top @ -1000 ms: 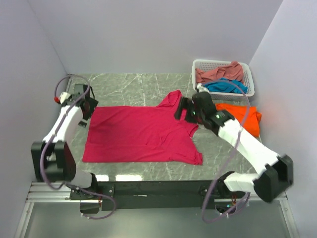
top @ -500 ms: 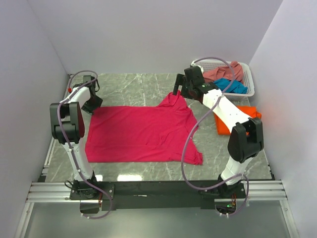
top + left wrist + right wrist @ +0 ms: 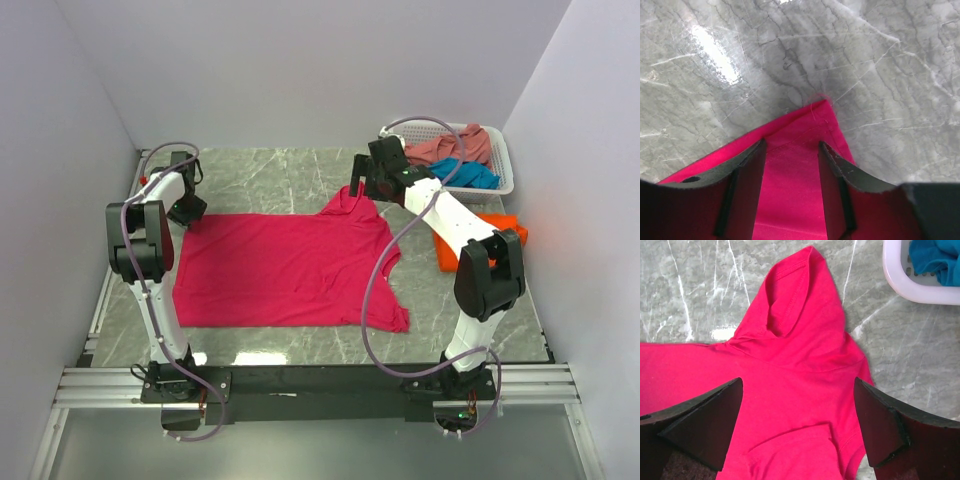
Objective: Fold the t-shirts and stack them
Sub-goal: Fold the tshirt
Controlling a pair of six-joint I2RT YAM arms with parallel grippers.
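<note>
A magenta-pink t-shirt point(image 3: 285, 268) lies spread flat on the marble table. My left gripper point(image 3: 188, 212) is down at its far left corner. In the left wrist view my left gripper point(image 3: 792, 147) stands partly open, one finger on each side of that hem corner point(image 3: 815, 117), with flat cloth in the gap. My right gripper point(image 3: 362, 190) hovers wide open over the far right sleeve. The right wrist view shows my right gripper point(image 3: 798, 385) spanning the sleeve point(image 3: 800, 330) without touching it. An orange t-shirt point(image 3: 500, 235) lies to the right, partly hidden by the right arm.
A white lattice basket point(image 3: 505, 165) stands at the back right corner, holding a teal-blue t-shirt point(image 3: 465, 173) and a salmon-pink one point(image 3: 450, 147). Its rim point(image 3: 900, 280) and the teal cloth point(image 3: 940, 260) show near my right gripper. Walls close in on three sides.
Both arms have reached out to the shirt's far edge, the left to its left corner, the right to its right sleeve. The left jaws have narrowed around the corner.
</note>
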